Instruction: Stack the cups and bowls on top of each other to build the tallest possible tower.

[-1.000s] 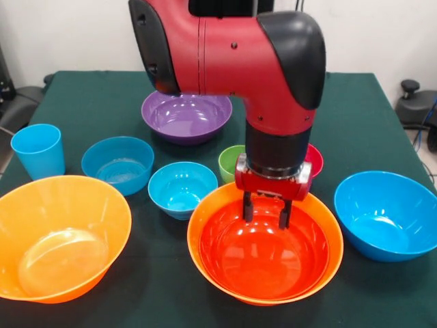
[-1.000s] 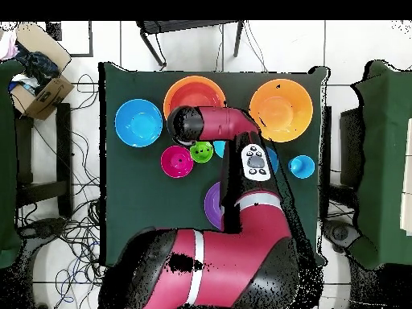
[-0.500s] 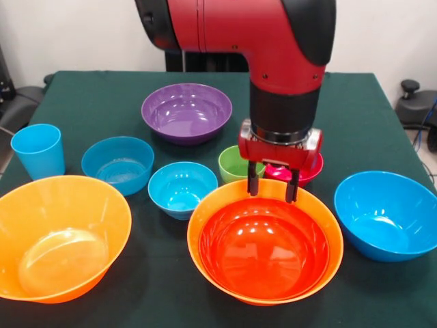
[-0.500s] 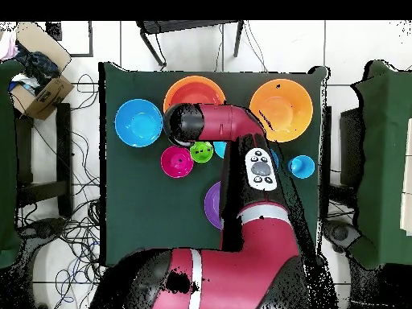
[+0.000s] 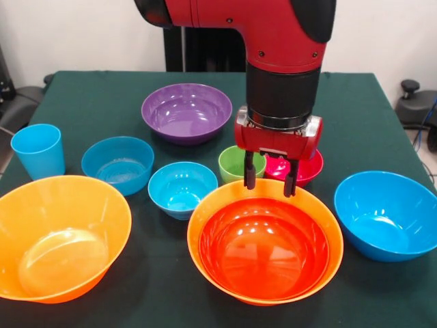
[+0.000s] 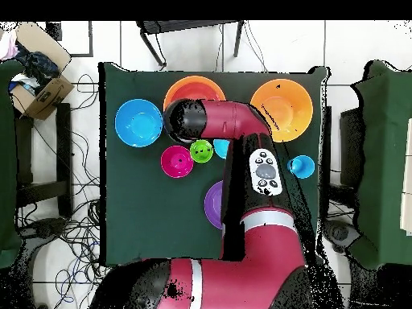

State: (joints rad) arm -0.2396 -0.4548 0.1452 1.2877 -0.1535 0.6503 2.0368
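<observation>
front view first: the tool (image 5: 271,181) hangs spread and empty just above the far rim of the tower (image 5: 265,247), which so far looks like only a red-orange bowl nested in a big orange bowl at the near middle of the worktop (image 5: 102,96). right behind the tool sit the green cup (image 5: 231,162) and the pink bowl (image 5: 299,167), close together. i'd say that is the risk: if it drops for either one, a finger could clip the tower's rim or nudge the neighbour, and glossy plastic slips easily. the purple bowl (image 5: 186,113) is further back, two smaller blue bowls (image 5: 118,163) (image 5: 181,188) and the blue cup (image 5: 38,149) are off to the picture's left, the second orange bowl (image 5: 60,236) is near left and the big blue bowl (image 5: 387,213) right, all apart from one another.

overhead view: the arm (image 6: 241,185) covers the tool and much of the middle, so its state can't be read here. the green cup (image 6: 200,151) and pink bowl (image 6: 176,161) show just beside the arm's end, with a cardboard box (image 6: 36,80) off the worktop.
</observation>
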